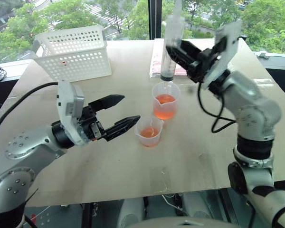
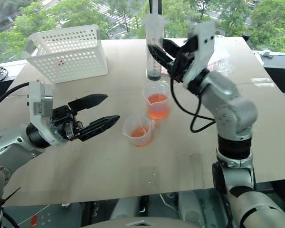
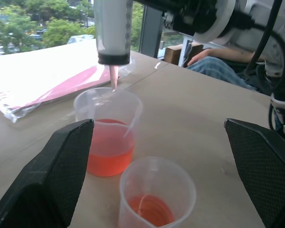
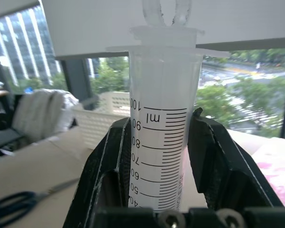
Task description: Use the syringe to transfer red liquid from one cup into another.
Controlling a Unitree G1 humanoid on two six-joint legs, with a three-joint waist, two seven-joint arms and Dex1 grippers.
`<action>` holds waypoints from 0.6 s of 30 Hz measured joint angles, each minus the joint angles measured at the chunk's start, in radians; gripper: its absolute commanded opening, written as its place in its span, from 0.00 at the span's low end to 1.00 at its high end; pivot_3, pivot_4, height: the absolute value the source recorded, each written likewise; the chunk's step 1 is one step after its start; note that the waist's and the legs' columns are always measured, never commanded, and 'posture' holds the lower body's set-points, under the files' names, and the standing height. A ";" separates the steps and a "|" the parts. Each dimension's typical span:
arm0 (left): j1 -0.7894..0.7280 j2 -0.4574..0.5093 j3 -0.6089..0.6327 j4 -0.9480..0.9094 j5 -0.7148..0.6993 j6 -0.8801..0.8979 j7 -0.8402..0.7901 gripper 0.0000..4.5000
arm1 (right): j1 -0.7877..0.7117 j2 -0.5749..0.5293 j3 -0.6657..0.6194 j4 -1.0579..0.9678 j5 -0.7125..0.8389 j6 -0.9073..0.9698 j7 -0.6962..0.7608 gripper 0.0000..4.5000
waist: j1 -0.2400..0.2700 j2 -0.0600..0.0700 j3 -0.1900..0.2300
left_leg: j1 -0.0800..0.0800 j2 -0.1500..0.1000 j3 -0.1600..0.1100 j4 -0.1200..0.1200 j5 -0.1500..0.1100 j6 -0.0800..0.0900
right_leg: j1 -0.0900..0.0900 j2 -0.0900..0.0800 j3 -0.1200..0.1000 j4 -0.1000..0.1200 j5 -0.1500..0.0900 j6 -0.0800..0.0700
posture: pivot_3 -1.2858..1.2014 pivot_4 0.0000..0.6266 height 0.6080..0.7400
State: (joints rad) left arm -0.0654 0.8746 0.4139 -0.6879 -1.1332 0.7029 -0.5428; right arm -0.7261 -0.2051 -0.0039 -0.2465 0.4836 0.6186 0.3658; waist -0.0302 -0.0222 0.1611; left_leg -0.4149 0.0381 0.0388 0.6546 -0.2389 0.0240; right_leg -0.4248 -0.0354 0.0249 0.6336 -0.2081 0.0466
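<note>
Windows with green trees outside run along the far edge of a tan bench [image 1: 109,161]. A white perforated basket [image 1: 75,52] stands at the upper left of the frame, tilted. A clear bag with pink contents [image 3: 47,83] lies flat at the far centre of the bench. Blue-handled scissors [image 4: 19,202] lie on the bench in the right wrist view.

The right gripper [image 1: 183,57], upper centre of the frame, has its fingers [image 4: 109,166] clamped on either side of the syringe [image 2: 154,47]. The syringe stands upright, with its graduated barrel between the fingers and the white plunger flange above them. Its dark lower end hangs directly over the spouted measuring cup [image 1: 166,100]; the tip sits at the cup's rim level, well above the liquid surface. A thin pink thread shows at the tip in the left wrist view.

The spouted measuring cup stands at frame centre, roughly half full of red liquid [image 1: 164,108]. The smaller plain-rimmed cup [image 1: 149,131] stands just beside it, toward the lower left, holding a shallow layer of the same liquid. Whether the two cups touch cannot be told.

The left gripper [image 1: 118,114], at centre left, has its fingers spread wide and holds nothing. It points toward the cups; the lower fingertip is just beside the smaller cup's rim.
</note>
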 measured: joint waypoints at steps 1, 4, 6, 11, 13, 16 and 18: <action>-0.008 0.003 0.001 0.004 0.005 0.003 0.010 1.00 | 0.010 0.006 0.006 0.021 -0.013 -0.018 0.000 0.30 | 0.000 0.000 0.000 | 0.000 0.000 0.000 0.000 0.000 0.000 | 0.000 0.000 0.000 0.000 0.000 0.000 | 0.52 0.24 1.00; -0.076 0.042 -0.003 0.042 0.010 0.041 0.051 1.00 | 0.053 0.010 0.039 0.064 -0.070 -0.112 0.025 0.30 | 0.001 0.000 0.000 | 0.000 0.000 -0.001 -0.001 0.000 0.000 | -0.001 0.001 -0.001 0.001 0.000 0.000 | 0.52 0.24 1.00; -0.172 0.087 -0.011 0.091 0.005 0.070 0.061 1.00 | 0.108 0.021 0.084 0.090 -0.115 -0.177 0.049 0.30 | 0.003 -0.001 0.000 | 0.001 0.000 -0.002 -0.001 0.000 0.000 | -0.001 0.001 -0.002 0.002 0.000 0.000 | 0.52 0.24 1.00; -0.383 0.115 -0.077 0.201 -0.008 0.124 0.044 1.00 | 0.139 0.052 0.125 0.148 -0.163 -0.239 0.066 0.30 | -0.002 -0.002 0.001 | 0.001 0.000 -0.001 0.000 0.001 -0.001 | -0.001 0.001 0.000 0.003 0.000 0.000 | 0.52 0.24 1.00; -0.471 0.114 -0.128 0.253 0.010 0.140 0.033 1.00 | 0.137 0.055 0.125 0.150 -0.171 -0.257 0.069 0.30 | -0.001 -0.002 0.001 | 0.001 0.000 -0.001 0.000 0.001 -0.002 | -0.001 0.001 0.000 0.004 0.000 0.000 | 0.52 0.24 1.00; -0.616 0.097 -0.224 0.355 0.073 0.164 0.012 1.00 | 0.134 0.065 0.133 0.168 -0.190 -0.278 0.080 0.30 | 0.001 -0.002 0.001 | 0.001 0.000 -0.002 0.000 0.001 -0.002 | -0.001 0.001 -0.001 0.004 0.000 0.000 | 0.52 0.24 1.00; -0.701 0.074 -0.298 0.429 0.145 0.164 -0.015 1.00 | 0.138 0.069 0.140 0.185 -0.197 -0.289 0.087 0.30 | 0.002 -0.002 0.001 | 0.001 0.000 -0.001 0.000 0.001 -0.002 | -0.001 0.001 0.000 0.003 0.000 0.000 | 0.52 0.24 1.00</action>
State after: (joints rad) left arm -0.7668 0.9486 0.1160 -0.2592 -0.9880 0.8671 -0.5574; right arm -0.5883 -0.1356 0.1361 -0.0612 0.2864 0.3293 0.4523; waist -0.0285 -0.0239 0.1617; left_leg -0.4144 0.0381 0.0379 0.6541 -0.2378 0.0223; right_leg -0.4260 -0.0340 0.0245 0.6367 -0.2082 0.0465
